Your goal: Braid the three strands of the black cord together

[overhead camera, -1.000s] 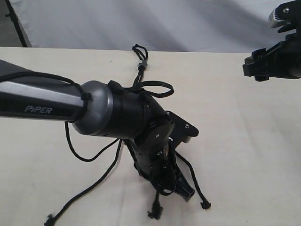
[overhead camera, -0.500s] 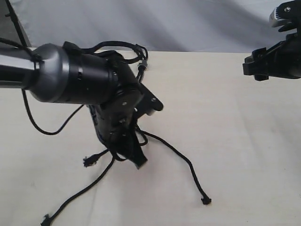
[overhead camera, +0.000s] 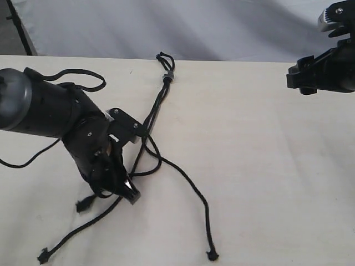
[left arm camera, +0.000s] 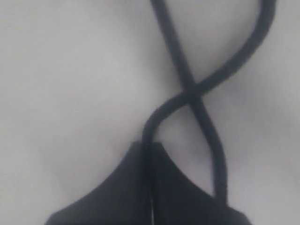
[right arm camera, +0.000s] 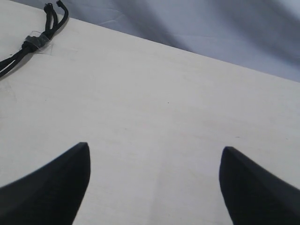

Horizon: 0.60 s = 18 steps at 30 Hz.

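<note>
The black cord lies on the pale table. Its small knot and short loop sit at the far edge, just in front of the grey backdrop cloth. From the knot the three strands run down together towards the near side, then fan out. One strand sweeps out to the right and ends in a frayed knot, well clear of everything. Another trails off to the near left corner, its end almost at the frame's edge. The third end pokes out just beside the left arm's wrist.

The left gripper is down low over the spot where the strands spread apart, tilted towards the table. Up close in the left wrist view its jaws are clamped tight, with a single strand pinched between them. That strand curls up out of the grip and crosses another strand just beyond the tips. The exterior view does not make clear which of the three is in the grip.

Over on the far right, the right gripper hangs above bare table with its fingers spread wide and nothing between them. It is well apart from the strands, with only the knot in sight at the corner of its wrist view.
</note>
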Motion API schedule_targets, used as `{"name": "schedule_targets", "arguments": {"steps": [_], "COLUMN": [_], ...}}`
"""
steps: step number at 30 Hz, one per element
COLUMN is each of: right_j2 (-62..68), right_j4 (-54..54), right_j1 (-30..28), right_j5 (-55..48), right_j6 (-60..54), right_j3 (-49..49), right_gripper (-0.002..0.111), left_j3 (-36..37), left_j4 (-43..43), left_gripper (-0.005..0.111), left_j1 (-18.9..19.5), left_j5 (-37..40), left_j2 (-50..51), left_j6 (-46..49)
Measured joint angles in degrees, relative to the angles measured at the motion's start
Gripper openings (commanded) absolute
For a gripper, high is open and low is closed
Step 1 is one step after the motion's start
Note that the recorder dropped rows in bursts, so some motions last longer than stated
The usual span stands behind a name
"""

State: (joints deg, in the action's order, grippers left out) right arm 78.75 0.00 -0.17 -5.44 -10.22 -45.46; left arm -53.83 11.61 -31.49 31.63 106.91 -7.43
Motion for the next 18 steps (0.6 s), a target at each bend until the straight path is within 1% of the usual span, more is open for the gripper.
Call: {"name": "schedule_targets", "arguments": {"steps": [2,4,7,10,12,14,18], "right_j2": [0.0,0.0,0.0,0.0,0.0,0.0,0.0], "right_j4": [0.0,0.0,0.0,0.0,0.0,0.0,0.0], "right_j1": [0.0,0.0,0.0,0.0,0.0,0.0,0.0], "right_j5": [0.0,0.0,0.0,0.0,0.0,0.0,0.0], "right_j6": [0.0,0.0,0.0,0.0,0.0,0.0,0.11], "right_j3": [0.0,0.0,0.0,0.0,0.0,0.0,0.0], "right_gripper": [0.072,0.072,0.072,0.072,0.072,0.072,0.072], "left_j3": [0.27,0.27,0.45,1.13,1.49,1.72,1.72], "left_j4": [-6.34,-10.8,-13.81,-14.97,-15.25,-14.86,-13.6], "left_gripper": [0.001,0.001,0.001,0.001,0.001,0.001,0.001], "left_j1": [-2.67,-6.51,-11.46,-14.0,-14.1,-13.09,-9.37], "left_j5": [-0.52,-1.06,-1.88,-2.17,-2.39,-2.27,-2.27], "left_j2": [-0.27,-0.51,-0.97,-1.91,-2.83,-4.64,-8.78], "left_j6": [4.93,8.61,11.01,11.58,11.8,11.58,10.7]}}
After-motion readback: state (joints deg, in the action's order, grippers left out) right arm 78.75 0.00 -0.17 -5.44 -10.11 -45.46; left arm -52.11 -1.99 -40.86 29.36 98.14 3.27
